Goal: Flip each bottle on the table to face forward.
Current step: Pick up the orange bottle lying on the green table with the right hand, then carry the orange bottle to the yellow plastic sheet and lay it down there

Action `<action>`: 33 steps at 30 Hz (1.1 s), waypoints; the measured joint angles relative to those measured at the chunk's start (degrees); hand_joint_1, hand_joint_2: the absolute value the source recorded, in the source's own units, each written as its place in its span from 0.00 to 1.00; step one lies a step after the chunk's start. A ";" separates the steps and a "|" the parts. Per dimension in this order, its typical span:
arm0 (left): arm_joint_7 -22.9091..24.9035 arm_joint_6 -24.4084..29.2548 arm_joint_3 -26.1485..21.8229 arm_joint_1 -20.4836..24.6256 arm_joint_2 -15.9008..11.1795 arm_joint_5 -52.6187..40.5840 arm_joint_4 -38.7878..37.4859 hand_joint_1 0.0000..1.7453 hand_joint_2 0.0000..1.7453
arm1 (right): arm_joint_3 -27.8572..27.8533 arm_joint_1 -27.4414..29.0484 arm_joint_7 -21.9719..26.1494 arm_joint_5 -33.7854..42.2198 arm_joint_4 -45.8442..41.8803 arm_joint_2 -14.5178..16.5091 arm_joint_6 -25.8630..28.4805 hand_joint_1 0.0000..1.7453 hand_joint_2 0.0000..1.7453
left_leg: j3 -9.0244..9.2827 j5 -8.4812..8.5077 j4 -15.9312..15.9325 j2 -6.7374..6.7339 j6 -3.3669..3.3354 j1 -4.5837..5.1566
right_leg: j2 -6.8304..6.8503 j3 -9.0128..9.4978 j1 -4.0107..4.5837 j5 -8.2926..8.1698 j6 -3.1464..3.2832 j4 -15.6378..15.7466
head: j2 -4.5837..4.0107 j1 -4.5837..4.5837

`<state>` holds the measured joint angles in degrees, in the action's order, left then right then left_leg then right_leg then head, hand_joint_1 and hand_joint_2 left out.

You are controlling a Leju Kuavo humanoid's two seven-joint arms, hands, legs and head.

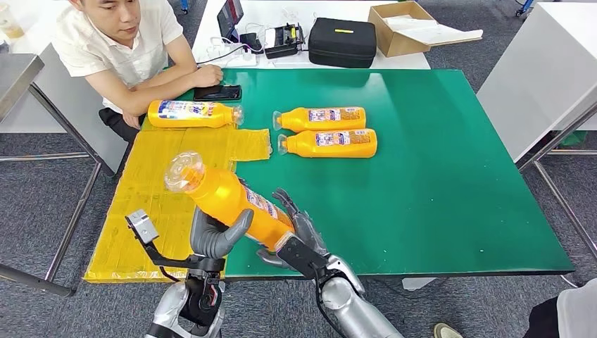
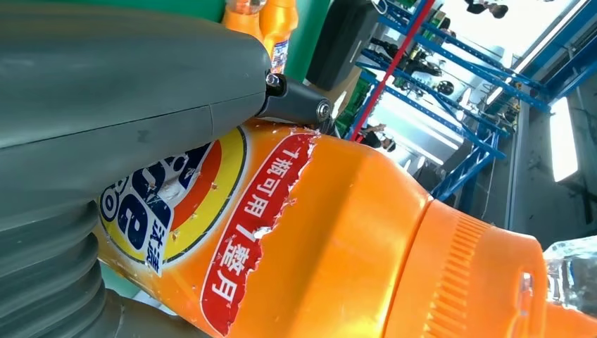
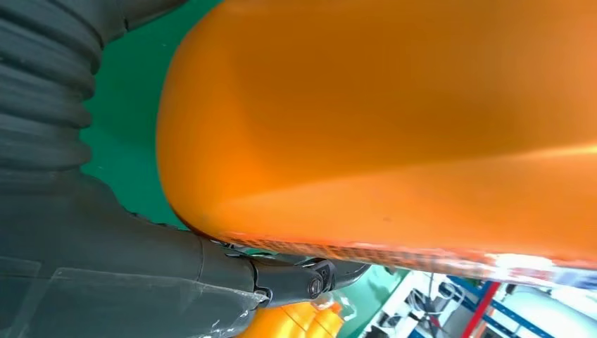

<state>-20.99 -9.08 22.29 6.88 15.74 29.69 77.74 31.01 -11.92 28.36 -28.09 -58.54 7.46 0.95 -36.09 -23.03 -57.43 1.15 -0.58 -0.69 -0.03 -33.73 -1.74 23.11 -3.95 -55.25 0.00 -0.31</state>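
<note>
Both hands are on one orange bottle [image 1: 229, 201], lifted off the table at the near edge and tilted with its clear cap toward the far left: the left hand [image 1: 215, 236] grasps the body from below with its thumb wrapped up over the side, and the right hand [image 1: 299, 229] cups the base end with its fingers spread along the bottle. In the left wrist view the front label faces that camera, partly covered by the thumb, while the right wrist view looks onto a plain orange side, so the turn seems to be under way and not finished. The main risk is a slip: the plastic looks smooth and the bottle is heavy toward the base, so if one hand lets go before the other has a firm hold, it could roll out and drop onto the yellow mat [image 1: 151, 183] or over the near edge of the green table [image 1: 436, 176]. Twisting with both hands tight could also scuff or peel the label, whose red strip already looks frayed. Three more bottles lie on their sides further away, one [image 1: 193, 113] on the far left near a person's arm [image 1: 165, 74] and a black phone [image 1: 217, 92], and a touching pair [image 1: 327, 131] in the middle; a wide swing while setting this one down could knock them or reach toward the person
</note>
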 joint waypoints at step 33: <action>5.71 34.41 -4.38 9.13 -6.56 -82.98 -12.98 1.00 1.00 | -12.56 -0.43 -7.63 -24.96 0.44 -0.47 25.31 0.00 1.00 | -0.05 0.07 0.00 0.00 0.05 -0.01 | 0.00 -0.04 0.00 -0.02 0.00 -0.04 | 0.00 0.00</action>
<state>-15.29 25.32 17.92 16.00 9.18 -53.28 64.76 18.45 -12.35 20.73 -53.05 -58.10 6.98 26.26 -36.14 -22.96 -57.43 1.16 -0.54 -0.69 -0.03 -33.77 -1.74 23.09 -3.94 -55.29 0.00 -0.31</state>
